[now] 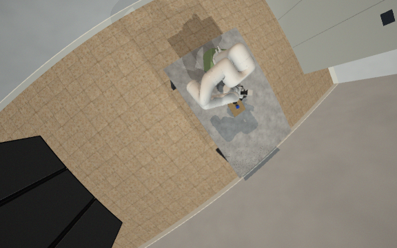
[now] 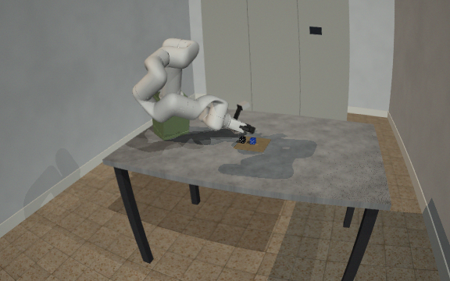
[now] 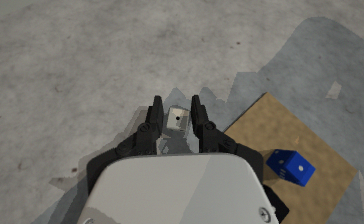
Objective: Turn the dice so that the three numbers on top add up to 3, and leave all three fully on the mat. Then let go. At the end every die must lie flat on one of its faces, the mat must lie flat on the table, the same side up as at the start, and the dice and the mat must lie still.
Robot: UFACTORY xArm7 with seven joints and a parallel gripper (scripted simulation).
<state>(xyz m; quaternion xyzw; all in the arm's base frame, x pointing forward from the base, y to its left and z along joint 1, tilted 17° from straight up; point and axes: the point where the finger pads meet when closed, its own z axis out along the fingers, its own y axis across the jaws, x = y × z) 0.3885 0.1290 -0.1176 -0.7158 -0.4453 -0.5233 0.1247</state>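
Seen from the wrist: black two-fingered gripper (image 3: 176, 106) parted, straddling a small white die (image 3: 177, 119) with a thin gap on either side, so not clamped on it. One black pip on the white face turned toward the camera. Lies off the tan square mat (image 3: 283, 130), just beyond its edge, over the mottled grey table top (image 3: 58, 60). Cannot tell whether resting on the table or slightly raised.

On the mat, close to one edge: a blue die (image 3: 291, 167), a single white pip on its upper face, several small pips on the side face.

From the exterior view: white jointed arm (image 2: 178, 107) folded low from a green block base (image 2: 170, 126), reaching toward the far side of the mat (image 2: 262, 146). A black die with white pips (image 2: 242, 139) at the mat's edge nearest the arm, just beside the blue die (image 2: 252, 140). Black die's top number too small to read.
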